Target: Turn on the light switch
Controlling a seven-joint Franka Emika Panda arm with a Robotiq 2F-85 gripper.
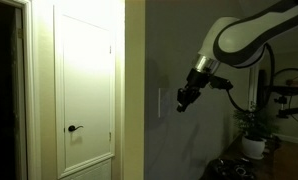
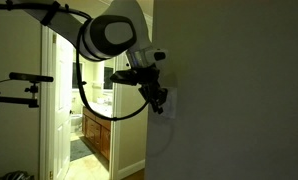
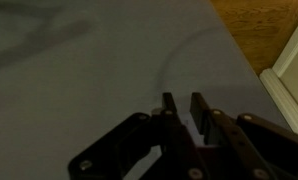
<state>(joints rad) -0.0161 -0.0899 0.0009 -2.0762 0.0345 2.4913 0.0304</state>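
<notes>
Up at the wall (image 1: 139,60), with the claw (image 1: 186,98) just short of the switch (image 1: 159,100) — looks like the last of the approach, no press made yet. Calls next for a short, steady nudge onto the switch, aimed at its middle rather than its rim. Probably needs only light force and a prompt stop. Hard to judge which way to tip it, so small and dim in these views.

Seems partly open in the wrist view: fingers (image 3: 167,112) side by side with a clear gap between, gripping nothing. Looks onto grey wall there, with no switch to be made out behind the fingers. Contact with the wall: impossible to tell. Claw (image 2: 158,98) close against the wall's corner in an exterior view.

Outward from the tips: switch just beside them on the door side, pale and upright, at about the same height. Further off, a white door (image 1: 84,80) with a dark lever handle (image 1: 75,128) — not the target. Behind the arm (image 1: 244,35), a potted plant (image 1: 254,130), well apart from the work.
</notes>
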